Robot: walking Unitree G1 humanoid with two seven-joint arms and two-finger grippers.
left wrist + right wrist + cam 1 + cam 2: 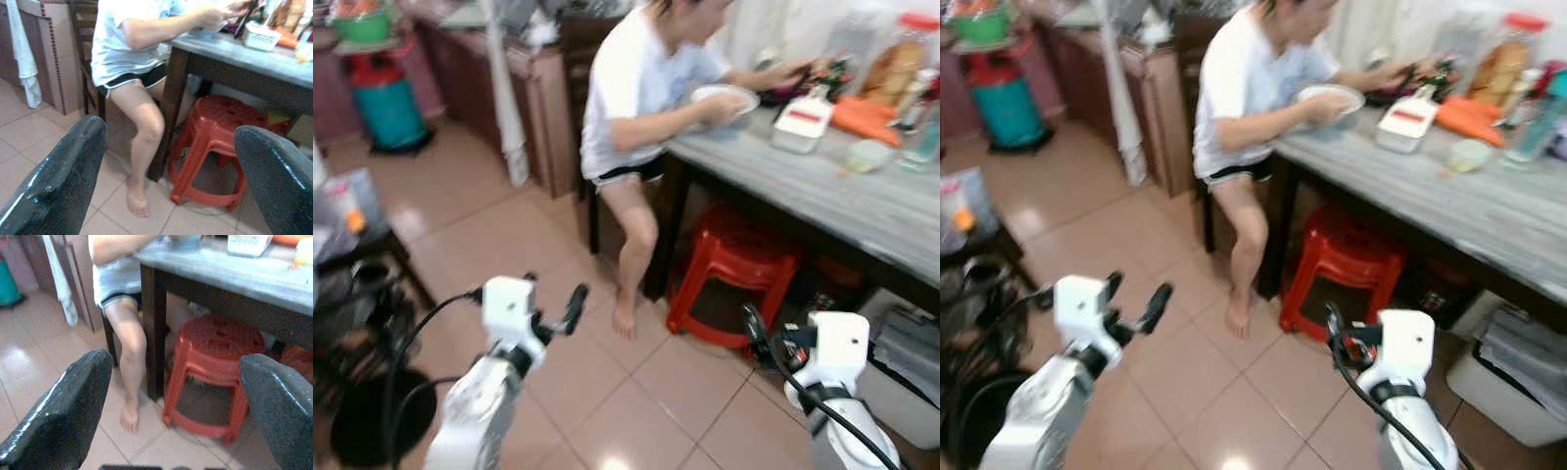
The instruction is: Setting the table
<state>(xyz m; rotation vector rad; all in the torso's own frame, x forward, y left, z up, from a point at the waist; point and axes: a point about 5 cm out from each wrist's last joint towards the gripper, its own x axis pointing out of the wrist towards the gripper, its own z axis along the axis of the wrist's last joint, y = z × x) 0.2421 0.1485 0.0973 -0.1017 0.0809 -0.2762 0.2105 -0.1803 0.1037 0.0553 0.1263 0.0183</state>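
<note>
A barefoot person (646, 88) in a white shirt sits on a dark chair (88, 29). A red plastic stool (729, 269) stands on the tiled floor (509, 225). A teal gas cylinder (386, 103) stands beside brown cabinets (524, 88); a white cloth (22, 54) hangs there.

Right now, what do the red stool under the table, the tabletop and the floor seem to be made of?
The red stool looks like moulded plastic: one piece, uniform colour, slight sheen. The tabletop is grey with streaks, probably stone or a stone-look laminate; hard to tell which. The floor is glazed tile, shown by grout lines and bright reflections.
</note>
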